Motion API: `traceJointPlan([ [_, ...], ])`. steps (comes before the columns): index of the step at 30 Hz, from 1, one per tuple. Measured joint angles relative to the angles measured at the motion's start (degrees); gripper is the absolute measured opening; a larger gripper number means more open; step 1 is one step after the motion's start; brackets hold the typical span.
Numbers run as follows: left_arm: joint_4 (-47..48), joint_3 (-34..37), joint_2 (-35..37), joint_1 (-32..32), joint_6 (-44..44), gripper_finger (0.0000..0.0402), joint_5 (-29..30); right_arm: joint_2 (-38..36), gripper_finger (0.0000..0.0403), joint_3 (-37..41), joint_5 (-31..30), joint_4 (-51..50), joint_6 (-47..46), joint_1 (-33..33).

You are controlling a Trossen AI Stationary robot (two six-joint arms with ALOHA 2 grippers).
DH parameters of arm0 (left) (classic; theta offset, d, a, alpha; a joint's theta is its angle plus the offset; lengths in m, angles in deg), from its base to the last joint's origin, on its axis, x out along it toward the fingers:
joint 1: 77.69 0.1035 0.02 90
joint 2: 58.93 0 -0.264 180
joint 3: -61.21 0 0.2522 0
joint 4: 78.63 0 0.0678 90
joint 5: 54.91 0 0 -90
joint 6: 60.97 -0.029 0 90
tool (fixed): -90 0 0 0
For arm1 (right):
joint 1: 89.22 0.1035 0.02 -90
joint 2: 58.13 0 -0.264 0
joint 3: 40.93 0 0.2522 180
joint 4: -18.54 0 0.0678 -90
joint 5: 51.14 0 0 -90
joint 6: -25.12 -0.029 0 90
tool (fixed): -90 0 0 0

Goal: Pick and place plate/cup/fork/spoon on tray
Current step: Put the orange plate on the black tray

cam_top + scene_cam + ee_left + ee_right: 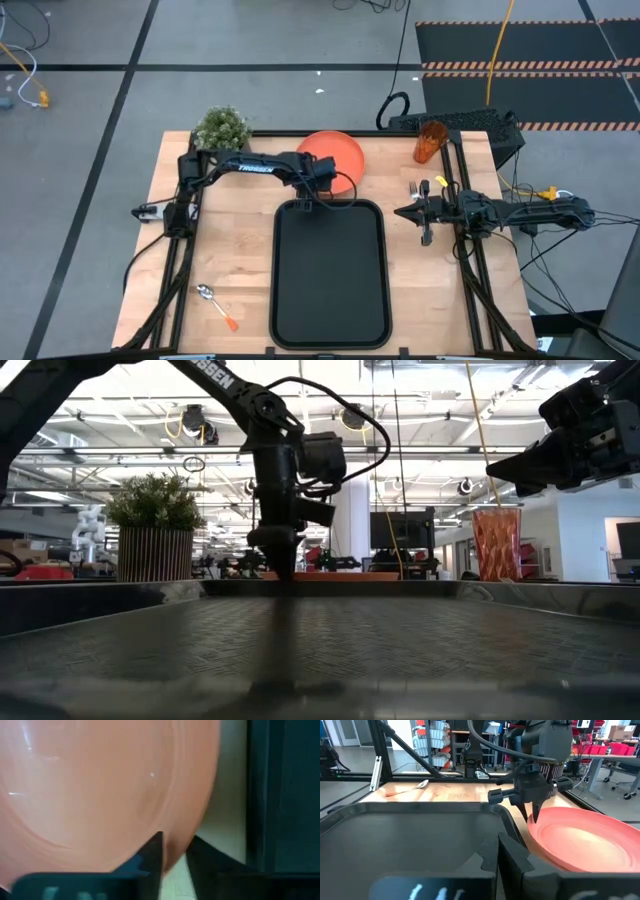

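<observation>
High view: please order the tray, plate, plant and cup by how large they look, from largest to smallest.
1. tray
2. plate, partly covered by the left gripper
3. plant
4. cup
The plate and the plant look fairly close in size, so their order is unsure.

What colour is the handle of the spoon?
Orange; the spoon shows best in the high view.

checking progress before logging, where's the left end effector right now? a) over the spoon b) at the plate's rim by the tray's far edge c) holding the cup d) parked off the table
b: the left end effector closes over the rim of the plate, just beyond the far edge of the tray.
</observation>
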Motion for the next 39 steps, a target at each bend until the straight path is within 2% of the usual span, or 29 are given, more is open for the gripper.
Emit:
traceJointPlan([
  [1,0.06,0.0,0.0,-0.04,-0.44,0.0039,-0.04,0.0,0.0,-0.01,-0.02,0.0,0.01,0.02],
  [3,-0.26,-0.13,0.04,-0.17,-0.1,0.0015,0.91,0.0,0.0,-0.01,-0.01,0.0,0.06,0.0],
  [8,0.9,-0.11,0.14,-1.17,0.47,0.0008,4.38,0.0,0.0,-0.01,-0.02,0.0,0.01,0.01],
  [13,4.98,-2.41,1.44,-2.48,1.76,0.0007,5.36,0.0,0.0,-0.01,-0.02,0.0,-0.02,0.01],
  [17,10.43,-7.66,2.34,-4.19,3.73,0.0007,7.92,0.02,0.0,-0.01,-0.02,0.0,-0.04,0.0],
  [22,18.23,-16.82,2.57,-7.33,8.05,0.0007,8.37,0.33,0.0,-0.01,-0.09,0.02,-0.01,0.0],
  [30,27.17,-27.59,2.6,-17.85,20.83,0.0007,8.16,0.4,0.0,-0.01,-0.09,-2.0,-0.06,0.0],
  [32,26.6,-28.69,2.6,-21.09,23.62,0.0007,7.96,0.42,0.0,-0.01,-0.22,-2.19,-0.06,0.01],
  [36,26.06,-28.83,2.58,-27.31,31.63,0.0007,2.78,0.42,0.0,-0.01,-0.24,-2.22,-0.16,0.0],
  [39,25.42,-28.83,2.58,-31.57,39.23,0.0007,1.07,0.42,0.0,-0.01,-1.61,-2.23,-1.51,0.02],
])
